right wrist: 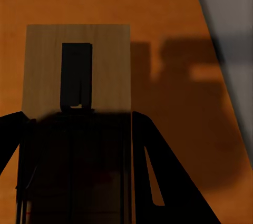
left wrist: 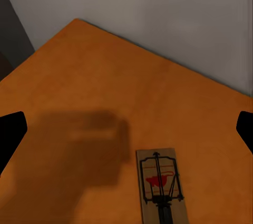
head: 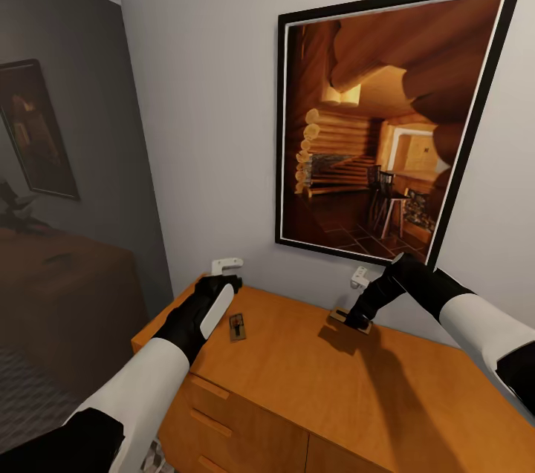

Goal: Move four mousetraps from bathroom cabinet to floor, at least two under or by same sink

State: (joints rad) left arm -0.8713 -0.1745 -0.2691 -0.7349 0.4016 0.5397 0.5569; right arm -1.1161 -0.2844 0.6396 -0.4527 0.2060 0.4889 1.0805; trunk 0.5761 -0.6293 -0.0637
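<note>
Right gripper going for a trap on the orange-brown wooden cabinet

Centre-frame, its fingers straddle the small brown wooden mousetrap, seemingly pinching it to lift; the left gripper hovers wide open, empty, beside another trap.

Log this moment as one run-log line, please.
left gripper: open, above cabinet top near mousetrap | right gripper: down at second mousetrap, grip unclear | traps on floor: none visible

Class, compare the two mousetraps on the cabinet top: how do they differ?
The left mousetrap lies free, untouched beside the left hand; the right mousetrap sits between the right hand's fingers. The left one lies nearer the cabinet's front edge, the right one nearer the wall. Both are small flat wooden boards.
</note>
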